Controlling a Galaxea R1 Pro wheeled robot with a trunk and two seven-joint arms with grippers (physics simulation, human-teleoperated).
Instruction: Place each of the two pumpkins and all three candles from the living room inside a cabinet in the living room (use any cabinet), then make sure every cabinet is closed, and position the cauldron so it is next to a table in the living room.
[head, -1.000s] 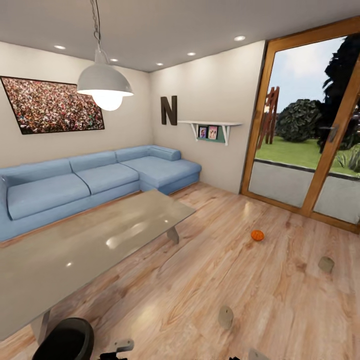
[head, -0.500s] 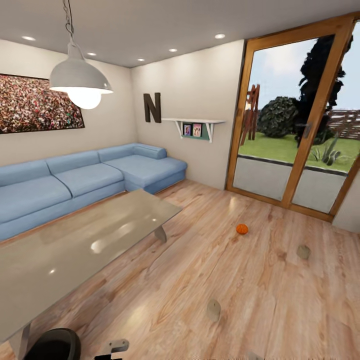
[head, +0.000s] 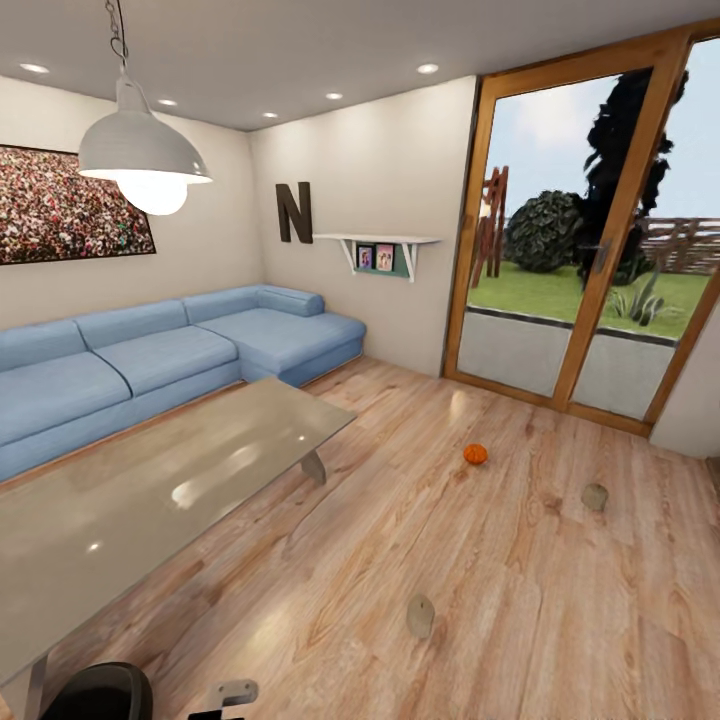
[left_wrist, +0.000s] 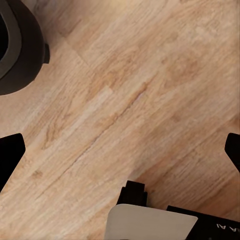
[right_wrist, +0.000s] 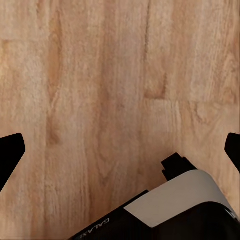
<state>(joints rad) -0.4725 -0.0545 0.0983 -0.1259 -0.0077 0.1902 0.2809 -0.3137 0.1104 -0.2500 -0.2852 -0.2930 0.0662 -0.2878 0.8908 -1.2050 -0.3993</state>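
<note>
Ahead, from the head camera: one pumpkin (head: 475, 454) sits on the wood floor (head: 500, 600) near the glass door (head: 590, 250), two candles (head: 421, 616) (head: 595, 496) lie well apart on the floor, and the black cauldron (head: 95, 692) stands beside the glass table (head: 150, 500) — its inside is hidden. Left wrist: the left gripper (left_wrist: 120, 150) is spread wide over bare floor, cauldron at the edge. Right wrist: the right gripper (right_wrist: 120, 150) is likewise wide, holding nothing.

The wooden plank floor (head: 520, 600) carries one orange pumpkin (head: 475, 454) at about four o'clock from the picture's middle. A grey-brown candle (head: 595, 496) lies near it at three o'clock, another candle (head: 421, 616) at five o'clock. The black cauldron (head: 95, 692) stands at seven o'clock, beside the glossy worktop (head: 150, 500).
</note>
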